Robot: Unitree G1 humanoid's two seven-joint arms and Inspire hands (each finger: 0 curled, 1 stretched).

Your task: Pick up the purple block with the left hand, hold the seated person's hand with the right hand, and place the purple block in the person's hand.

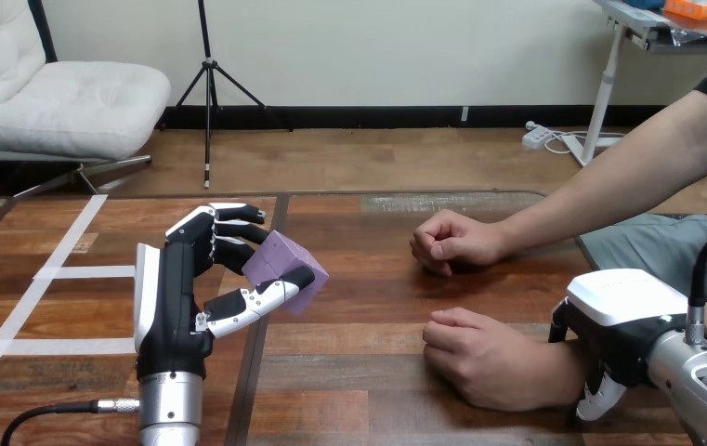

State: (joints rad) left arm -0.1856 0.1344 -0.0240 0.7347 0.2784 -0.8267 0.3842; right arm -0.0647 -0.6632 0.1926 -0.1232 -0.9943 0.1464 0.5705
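My left hand (177,307) is raised over the left half of the wooden table (368,307), fingers and thumb curled round the purple block (280,265), which is clear of the surface. At the lower right, my right hand (623,330) sits over the wrist of the person's nearer hand (479,358). Its fingers (600,398) curl down the far side and its thumb is on the near side. That hand lies knuckles up and loosely closed on the table. The person's farther hand (451,242) rests in a fist near the table's middle.
White tape strips (52,274) cross the table's left part. The person's forearm (609,190) reaches in from the upper right. A stretch of bare wood separates the block from the person's two hands.
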